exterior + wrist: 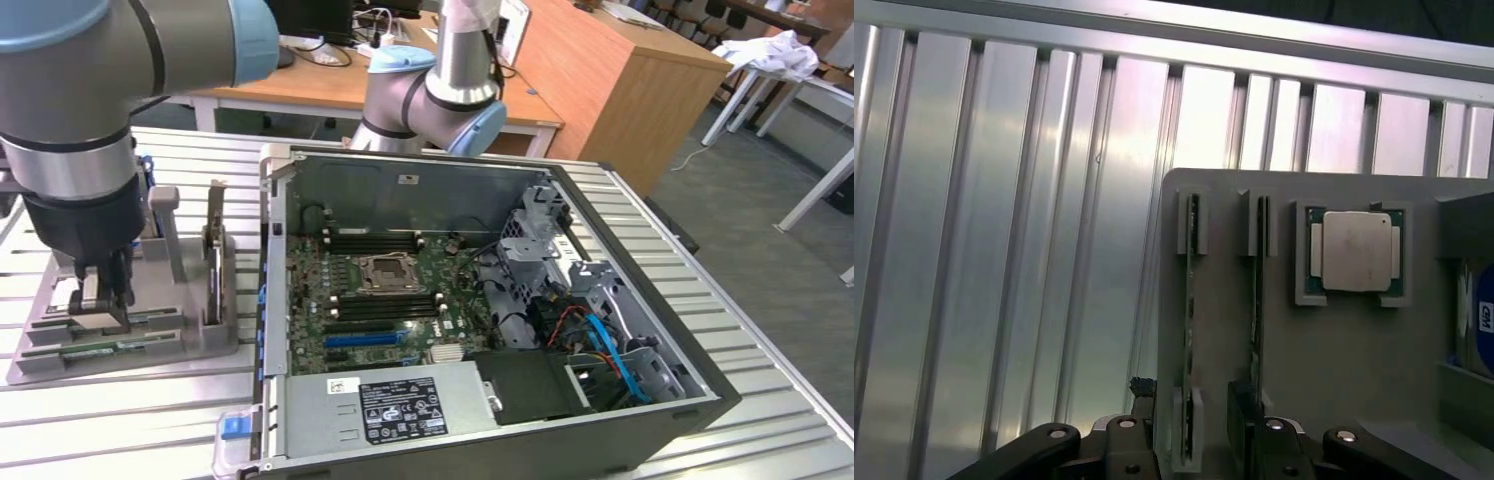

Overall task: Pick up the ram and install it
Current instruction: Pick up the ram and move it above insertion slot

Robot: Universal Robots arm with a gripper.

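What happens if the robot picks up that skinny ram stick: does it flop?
The ram is a thin flat board standing on edge in the grey holder, so it probably stays stiff and feels light. Its narrow edge suggests it could tip or crack if squeezed crooked.

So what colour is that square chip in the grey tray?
Silver square chip, green rim; clearest in the wrist view.

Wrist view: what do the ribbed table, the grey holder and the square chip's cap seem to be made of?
Ribbed table: bare metal, probably aluminium, with a satin shine; its ribs throw long bright streaks.
Grey holder: matte, even grey without glare, likely plastic, though painted metal is possible.
Square chip's cap: dull silver metal with a soft sheen, framed by green board.
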